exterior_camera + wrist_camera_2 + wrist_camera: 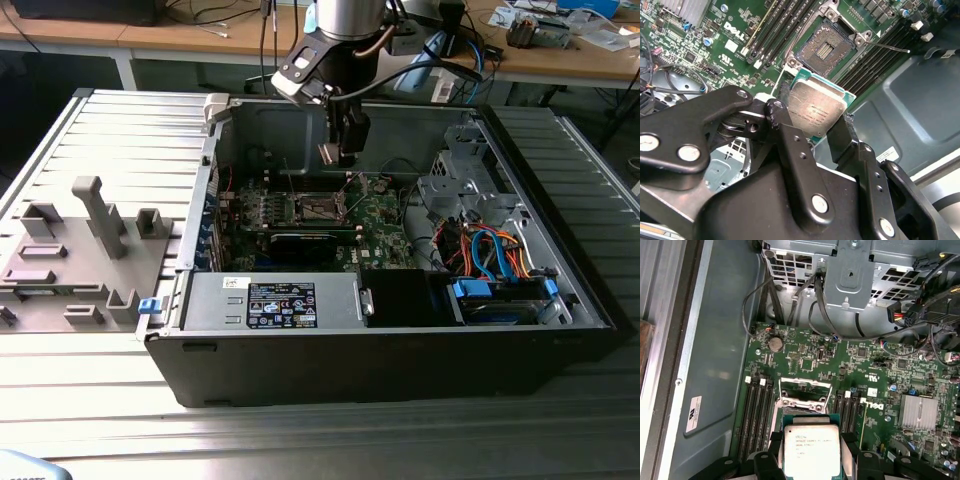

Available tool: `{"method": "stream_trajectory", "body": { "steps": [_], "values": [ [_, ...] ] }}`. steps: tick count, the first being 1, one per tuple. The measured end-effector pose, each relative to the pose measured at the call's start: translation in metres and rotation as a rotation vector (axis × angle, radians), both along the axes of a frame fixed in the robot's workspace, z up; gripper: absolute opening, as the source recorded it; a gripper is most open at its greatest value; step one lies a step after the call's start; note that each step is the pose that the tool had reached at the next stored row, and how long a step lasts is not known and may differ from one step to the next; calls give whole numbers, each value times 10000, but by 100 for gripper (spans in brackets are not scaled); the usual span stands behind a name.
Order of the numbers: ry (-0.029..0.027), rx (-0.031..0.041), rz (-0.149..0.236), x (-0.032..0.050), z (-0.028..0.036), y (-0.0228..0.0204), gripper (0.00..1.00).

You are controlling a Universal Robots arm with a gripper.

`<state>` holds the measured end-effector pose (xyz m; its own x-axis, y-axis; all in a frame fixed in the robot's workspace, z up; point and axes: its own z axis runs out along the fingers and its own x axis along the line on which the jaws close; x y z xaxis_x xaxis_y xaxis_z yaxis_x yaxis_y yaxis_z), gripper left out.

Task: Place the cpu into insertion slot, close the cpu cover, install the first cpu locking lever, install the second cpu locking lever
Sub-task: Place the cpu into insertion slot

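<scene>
My gripper (345, 148) hangs inside the open computer case, above the green motherboard (380, 215). It is shut on the cpu (816, 111), a flat square chip with a silver-grey top and a green rim, held by two opposite edges between the black fingers (785, 130). In the first wrist view the cpu (811, 450) sits just short of the insertion slot. The insertion slot (824, 47) is a dark square socket, open and bare. The cpu cover (805, 390), a silvery frame, stands swung up off the socket. A thin locking lever (885, 46) sticks out beside the socket.
Long memory slots (756, 415) flank the socket on both sides. A metal drive cage (850, 275) and loose cables (790, 305) stand beyond the board. A finned heatsink (919, 412) sits on the board. Outside the case, a grey fixture plate (70, 250) lies at the exterior view's left.
</scene>
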<state>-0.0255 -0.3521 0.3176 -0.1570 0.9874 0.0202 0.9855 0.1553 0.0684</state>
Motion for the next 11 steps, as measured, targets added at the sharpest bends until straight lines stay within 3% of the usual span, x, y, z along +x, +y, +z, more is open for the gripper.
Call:
{"method": "stream_trajectory", "body": {
  "steps": [11],
  "values": [
    [0,0,-230,0,-1,0,55]
  ]
}}
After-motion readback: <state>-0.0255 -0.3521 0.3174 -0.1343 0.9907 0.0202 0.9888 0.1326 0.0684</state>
